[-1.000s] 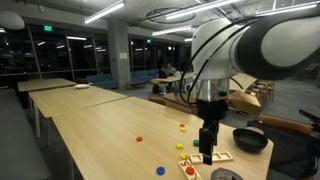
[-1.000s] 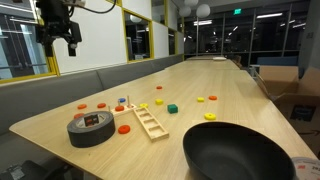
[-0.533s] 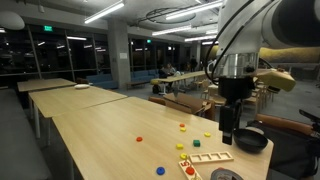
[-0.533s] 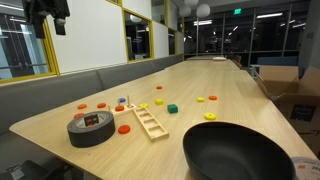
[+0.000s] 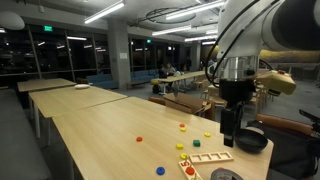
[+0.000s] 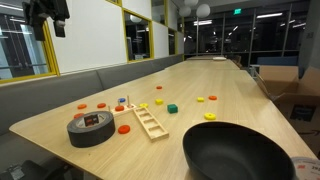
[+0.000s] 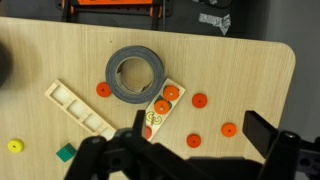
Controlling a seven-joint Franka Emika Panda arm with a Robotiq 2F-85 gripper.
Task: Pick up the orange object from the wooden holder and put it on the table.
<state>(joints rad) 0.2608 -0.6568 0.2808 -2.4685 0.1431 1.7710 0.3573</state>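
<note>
In the wrist view the wooden holder [image 7: 154, 120] lies on the table [image 7: 250, 80], its upper end tucked against a grey tape roll [image 7: 135, 75]. Orange pieces [image 7: 161, 106] sit on it. Several loose orange discs [image 7: 198, 100] lie on the table beside it. My gripper [image 7: 200, 150] is open and empty, high above the holder, with its dark fingers at the bottom of the picture. It also shows in both exterior views [image 5: 228, 138] [image 6: 48, 15], raised well above the table.
An empty slotted wooden board [image 7: 80, 108] [image 6: 150, 122] lies beside the tape roll [image 6: 92, 127]. A black bowl [image 5: 250, 140] [image 6: 240, 155] stands near the table edge. Small yellow [image 7: 14, 146], green [image 7: 66, 152] and orange pieces are scattered around. Other long tables stand behind.
From one second ago to half a second ago my gripper rose from well above the holder and moved away from it. It has held still since.
</note>
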